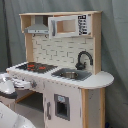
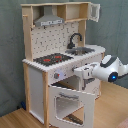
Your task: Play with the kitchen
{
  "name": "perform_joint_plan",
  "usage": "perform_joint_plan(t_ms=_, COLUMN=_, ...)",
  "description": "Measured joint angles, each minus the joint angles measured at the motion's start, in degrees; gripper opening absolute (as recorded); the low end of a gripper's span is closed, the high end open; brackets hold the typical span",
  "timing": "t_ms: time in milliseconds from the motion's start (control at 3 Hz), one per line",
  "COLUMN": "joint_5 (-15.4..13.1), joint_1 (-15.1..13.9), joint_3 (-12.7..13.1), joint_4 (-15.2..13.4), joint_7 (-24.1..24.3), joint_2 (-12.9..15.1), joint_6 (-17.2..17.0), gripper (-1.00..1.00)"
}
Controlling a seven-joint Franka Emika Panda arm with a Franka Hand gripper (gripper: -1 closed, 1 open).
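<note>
The kitchen point(image 1: 60, 75) point(image 2: 60, 60) is a tall white and light-wood toy with a black-red hob point(image 2: 52, 58), a black faucet point(image 2: 75, 39), a steel sink point(image 1: 69, 74) and a grey hood point(image 1: 37, 28). In the second exterior view its windowed oven door point(image 2: 70, 106) hangs open, swung outward. My white arm point(image 2: 111, 69) reaches in from the second exterior view's right. My gripper point(image 2: 81, 71) is at the front panel by the knobs point(image 2: 58, 75), just above the open door. In the first exterior view the arm point(image 1: 7, 87) shows at the left edge.
The kitchen stands on a wooden floor point(image 2: 15, 119) before a grey curtain point(image 1: 117, 50). A rounded side shelf point(image 1: 100, 79) juts out beside the sink. The open oven door takes up room in front of the cabinet.
</note>
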Motion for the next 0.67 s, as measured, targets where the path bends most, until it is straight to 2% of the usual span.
perform_joint_plan(t_ms=667, joint_5=-6.4, joint_1=-4.1, joint_3=0.0, joint_4=0.6, joint_7=3.6, joint_2=0.0, joint_6=8.8, gripper=1.00)
